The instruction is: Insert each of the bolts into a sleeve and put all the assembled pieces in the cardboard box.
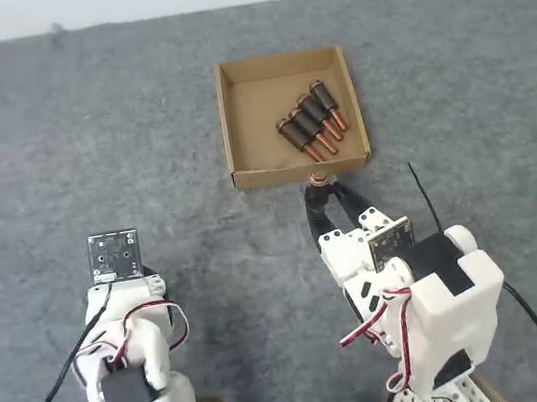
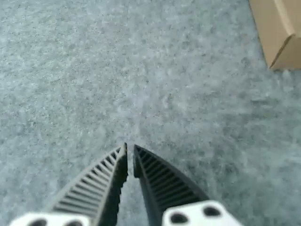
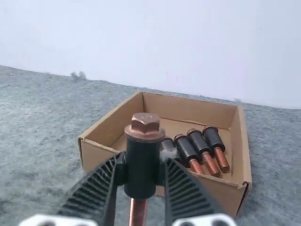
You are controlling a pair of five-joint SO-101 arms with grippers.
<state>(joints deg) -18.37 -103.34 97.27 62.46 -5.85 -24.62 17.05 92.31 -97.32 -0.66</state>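
Clasping sleeved bolt (image 3: 141,157) — right end effector (image 1: 321,193) near cardboard box (image 1: 284,171); left end effector (image 2: 130,151) clenched

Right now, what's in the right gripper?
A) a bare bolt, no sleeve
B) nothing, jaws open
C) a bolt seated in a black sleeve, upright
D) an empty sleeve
C: the right gripper is shut on a black sleeve. The copper bolt has its head on top and its threads poking out below, and the piece is upright in front of the cardboard box.
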